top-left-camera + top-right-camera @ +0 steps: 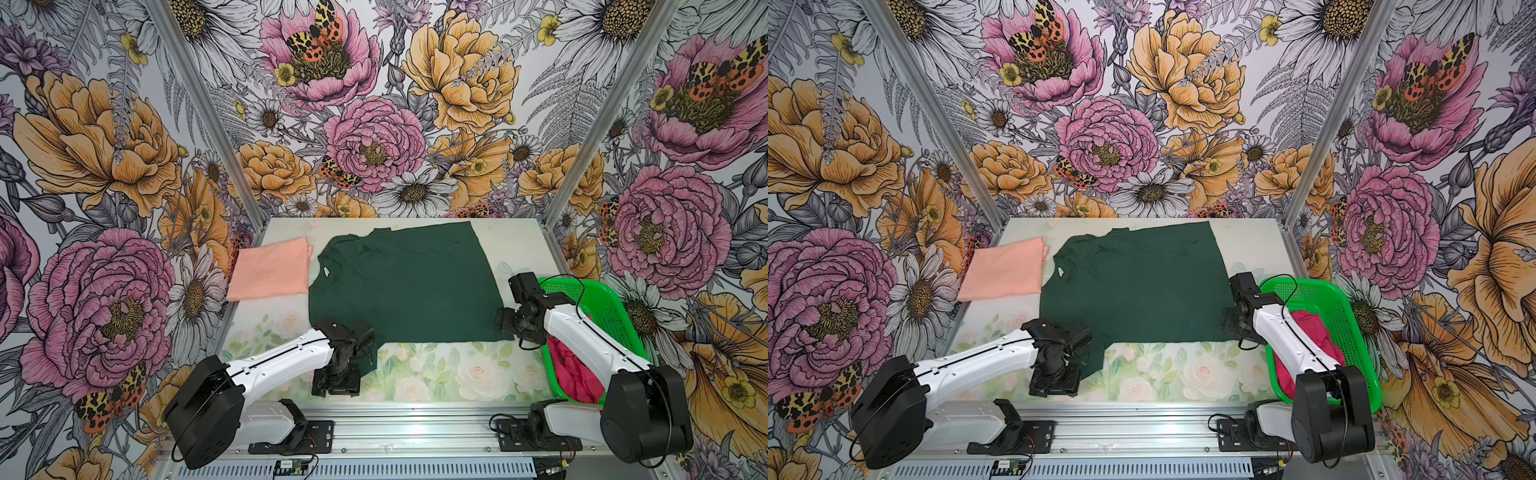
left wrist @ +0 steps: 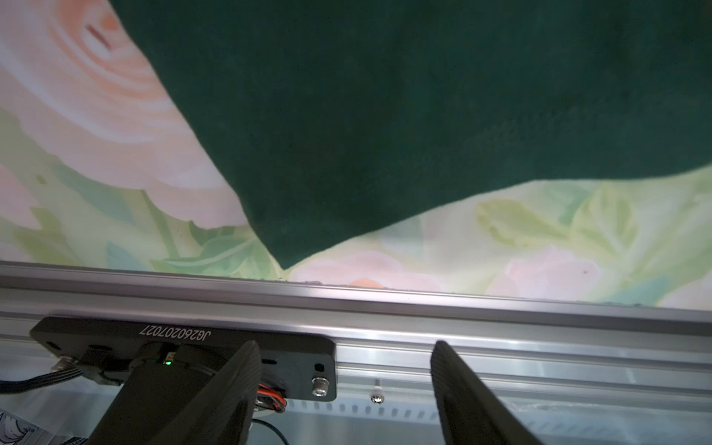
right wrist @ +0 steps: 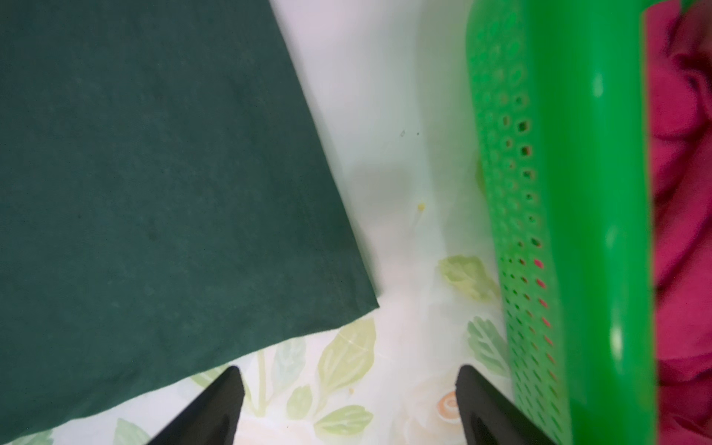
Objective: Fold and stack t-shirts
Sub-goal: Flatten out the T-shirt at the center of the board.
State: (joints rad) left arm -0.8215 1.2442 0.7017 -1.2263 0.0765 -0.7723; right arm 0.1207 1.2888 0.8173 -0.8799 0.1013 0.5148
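The limp, light dark green t-shirt [image 1: 403,286] was judged best pinched at its corners nearest the front edge of the counter [image 1: 436,374]; left pincer [image 2: 343,346] and right pincer [image 3: 350,370] stood open, empty.

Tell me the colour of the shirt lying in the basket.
Crimson-pink shirt, best seen in the right wrist view, inside the green basket.
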